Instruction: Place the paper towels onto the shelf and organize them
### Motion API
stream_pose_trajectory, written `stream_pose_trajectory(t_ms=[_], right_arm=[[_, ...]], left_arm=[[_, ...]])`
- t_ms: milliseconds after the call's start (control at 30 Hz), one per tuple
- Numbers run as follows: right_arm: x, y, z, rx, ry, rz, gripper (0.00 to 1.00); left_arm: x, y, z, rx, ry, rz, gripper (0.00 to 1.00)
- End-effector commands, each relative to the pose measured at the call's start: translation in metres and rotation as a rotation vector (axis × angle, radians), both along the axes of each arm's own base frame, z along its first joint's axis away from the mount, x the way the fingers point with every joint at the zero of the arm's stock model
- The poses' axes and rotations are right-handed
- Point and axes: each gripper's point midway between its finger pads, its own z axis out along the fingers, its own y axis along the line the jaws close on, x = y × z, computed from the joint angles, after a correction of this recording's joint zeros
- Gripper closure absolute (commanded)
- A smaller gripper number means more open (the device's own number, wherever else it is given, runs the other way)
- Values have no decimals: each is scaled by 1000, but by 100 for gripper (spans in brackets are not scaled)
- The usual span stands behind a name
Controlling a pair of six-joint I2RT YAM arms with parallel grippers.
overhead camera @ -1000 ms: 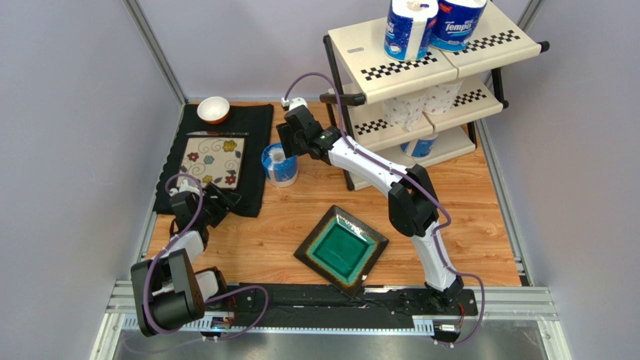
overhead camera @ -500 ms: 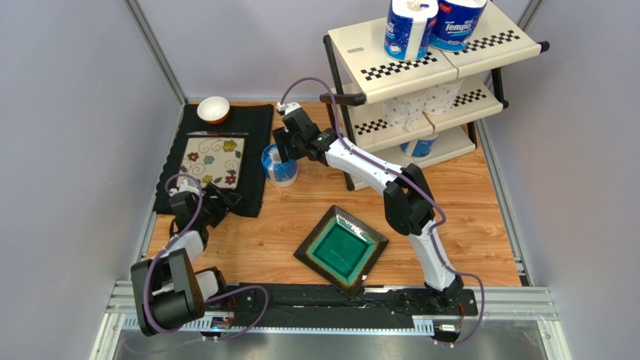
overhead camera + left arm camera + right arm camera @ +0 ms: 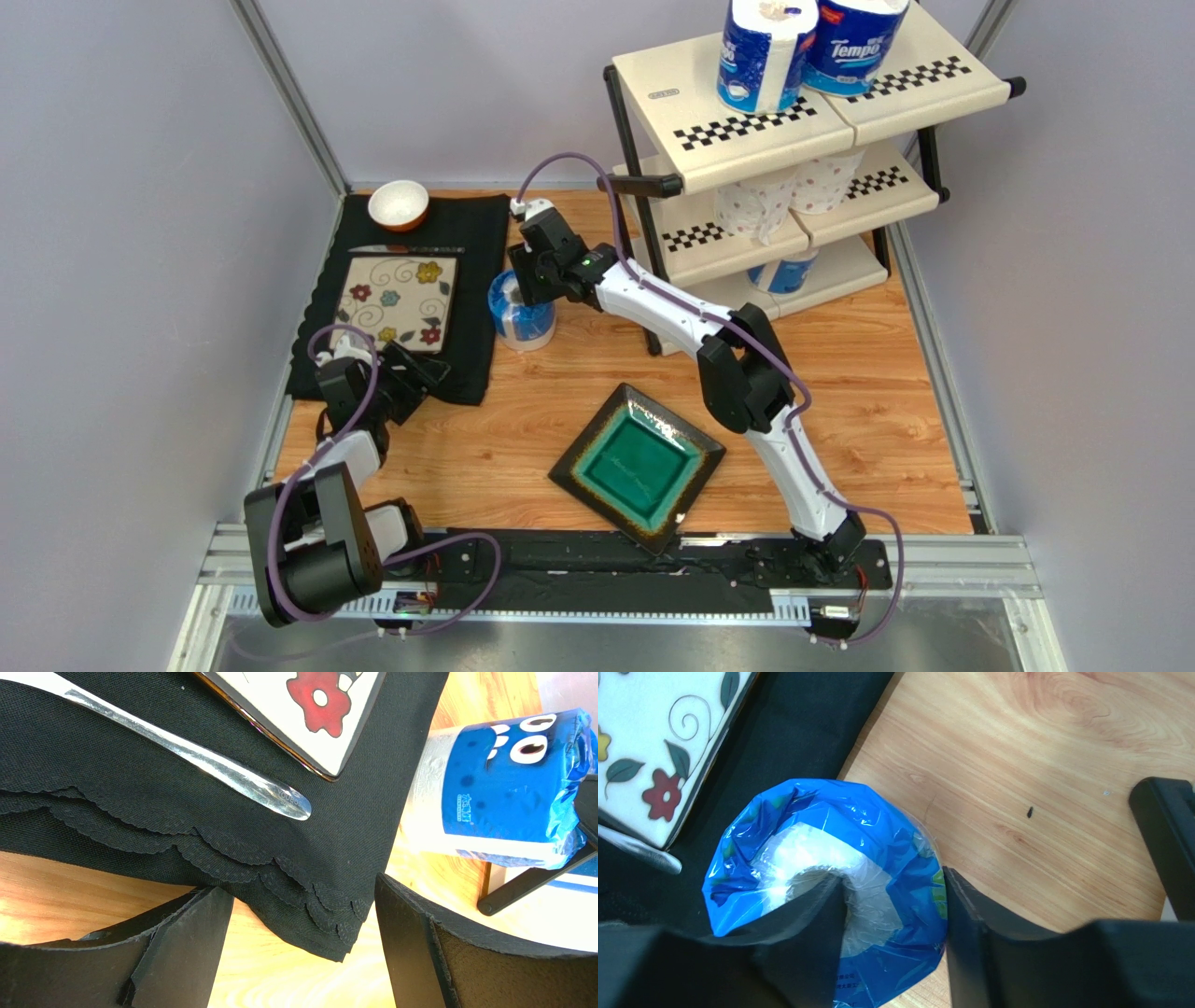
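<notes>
The right fingers (image 3: 892, 896) are closed on the wall of the blue-wrapped paper towel roll (image 3: 829, 822): one finger is set in its hollow core and the other is pressed against the wrapper outside. The roll is stood upright on the desk (image 3: 1046, 777), just beside the black placemat's (image 3: 808, 714) edge. Bare wood is left open toward the shelf (image 3: 687, 84), on whose tiers other rolls (image 3: 765, 56) are kept. The left fingers (image 3: 296, 903) are spread with nothing held, hung over the placemat's scalloped corner, apart from the roll.
</notes>
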Motion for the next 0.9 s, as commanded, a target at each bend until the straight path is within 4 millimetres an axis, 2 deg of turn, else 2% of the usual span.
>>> stream_pose_trajectory(t_ms=[0, 133, 233, 367, 400, 467, 500, 600, 633, 700, 767, 800, 833, 867], right_arm=[[2, 2, -1, 12, 12, 9, 56], [0, -1, -2, 14, 28, 12, 73], [-3, -6, 9, 23, 15, 7, 78], [-13, -9, 53, 77, -19, 27, 80], [-19, -10, 74, 103, -37, 48, 80], [-39, -5, 93, 141, -19, 129, 80], [-50, -9, 113, 167, -31, 154, 80], [-81, -9, 134, 195, -44, 242, 80], [-100, -14, 140, 192, -47, 267, 80], [-126, -16, 140, 173, -35, 289, 80], [-153, -33, 136, 136, -30, 285, 80], [-173, -32, 137, 123, -37, 303, 80], [-175, -42, 136, 91, -70, 253, 80], [-192, -58, 131, 74, -74, 244, 79]], left_arm=[[-32, -9, -36, -57, 172, 14, 16], [-32, -9, -36, -58, 171, 14, 16], [-32, -8, -36, -57, 170, 16, 16], [-33, -8, -37, -60, 171, 17, 17], [-32, -8, -36, -61, 169, 16, 16], [-32, -8, -35, -59, 167, 17, 17], [-32, -8, -35, -59, 167, 17, 17], [-32, -8, -36, -56, 167, 17, 17], [-32, -7, -36, -56, 167, 20, 17], [-32, -7, -36, -54, 167, 17, 17], [-32, -7, -35, -57, 167, 19, 17], [-32, -8, -35, -55, 167, 16, 17], [-32, -7, -35, -56, 167, 20, 17], [-32, -8, -35, -57, 167, 16, 16]])
